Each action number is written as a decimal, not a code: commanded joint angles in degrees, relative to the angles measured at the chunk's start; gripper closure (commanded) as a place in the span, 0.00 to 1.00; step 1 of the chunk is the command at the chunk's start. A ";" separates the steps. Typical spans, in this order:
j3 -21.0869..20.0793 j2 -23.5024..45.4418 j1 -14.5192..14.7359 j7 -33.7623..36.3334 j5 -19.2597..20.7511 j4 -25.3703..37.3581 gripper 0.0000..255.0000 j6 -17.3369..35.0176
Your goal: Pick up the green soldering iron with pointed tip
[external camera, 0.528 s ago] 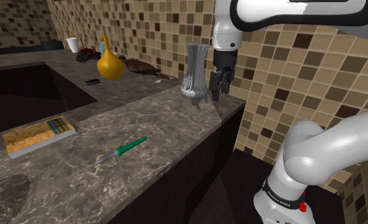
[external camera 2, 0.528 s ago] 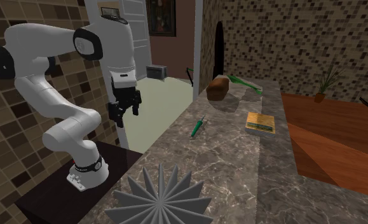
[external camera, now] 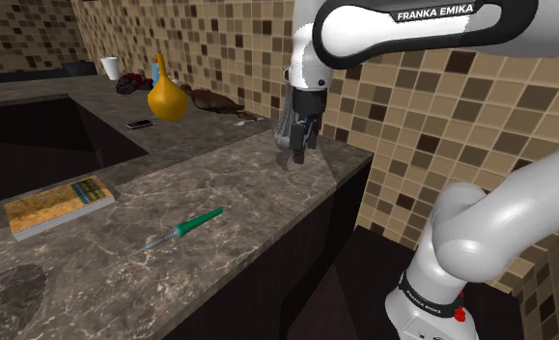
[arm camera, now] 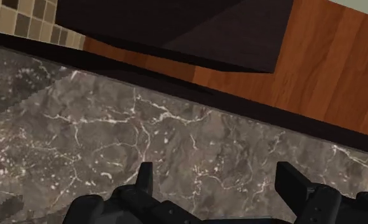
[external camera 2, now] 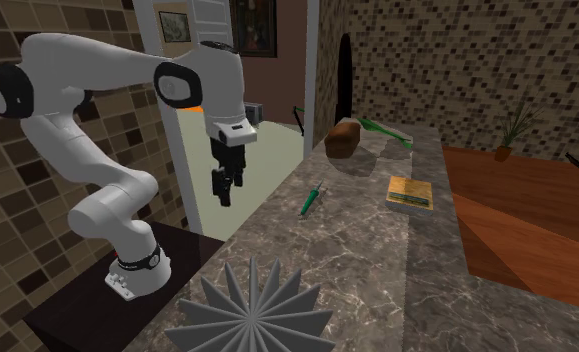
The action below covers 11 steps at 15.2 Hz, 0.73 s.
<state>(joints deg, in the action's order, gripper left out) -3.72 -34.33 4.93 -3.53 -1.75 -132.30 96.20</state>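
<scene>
gripper [external camera: 299, 145]: fingers apart, empty, hanging over counter [external camera: 248, 184], upper middle of shoulder view | iron [external camera: 185, 229]: flat on counter, lower left of gripper, well apart | axis: tip lower left, green handle upper right

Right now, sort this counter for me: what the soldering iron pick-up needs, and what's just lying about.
For the job:
- green-handled soldering iron with pointed metal tip
- black two-finger pincer, open above the marble counter

Lying about:
- flat yellow-covered book
- yellow gourd-shaped vase
- grey ribbed vase
- small white cup
- dark flat phone
</scene>
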 commanded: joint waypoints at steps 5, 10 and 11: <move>-2.60 10.27 3.64 -5.22 -0.02 4.41 0.00 8.15; -5.05 18.07 6.32 -9.19 0.58 8.47 0.00 13.69; -5.58 19.60 6.82 -9.93 0.78 9.36 0.00 14.68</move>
<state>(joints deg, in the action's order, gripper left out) -8.95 -16.12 11.31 -12.37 -1.18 -123.81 109.94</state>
